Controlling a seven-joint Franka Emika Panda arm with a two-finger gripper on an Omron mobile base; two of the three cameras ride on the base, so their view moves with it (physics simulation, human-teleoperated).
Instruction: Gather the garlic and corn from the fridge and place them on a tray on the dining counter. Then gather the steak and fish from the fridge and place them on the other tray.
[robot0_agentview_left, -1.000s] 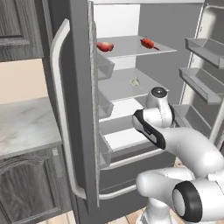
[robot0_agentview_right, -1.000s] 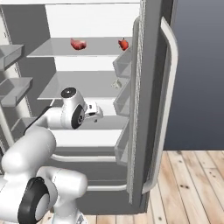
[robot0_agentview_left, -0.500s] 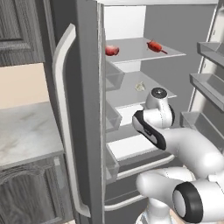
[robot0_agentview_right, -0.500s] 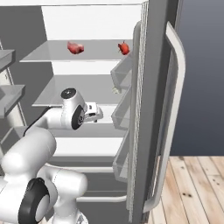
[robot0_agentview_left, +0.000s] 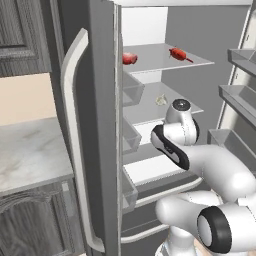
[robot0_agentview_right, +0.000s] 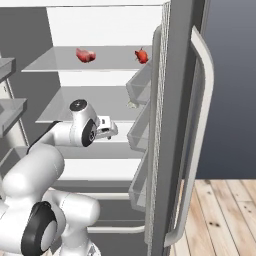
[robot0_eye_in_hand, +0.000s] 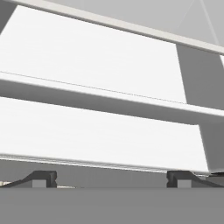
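Fridge (robot0_agentview_left: 100, 75) doors open, shelves (robot0_agentview_right: 60, 111) pale.

the rendered light is even and fairly bright with no visible source, so the white back wall of the fridge (robot0_agentview_left: 145, 25) reads almost blown out while the shelves (robot0_agentview_right: 65, 60) carry only soft grey shading beneath them and no hard cast shadows. the pale door handle (robot0_agentview_right: 202, 100) and the arm (robot0_agentview_left: 220, 170) show gentle gradients rather than glare, and edges are slightly soft and jagged from low resolution, with no lens bending at the borders. in the hand view the shelves (robot0_eye_in_hand: 100, 135) are flat white bands, sharp but nearly textureless.
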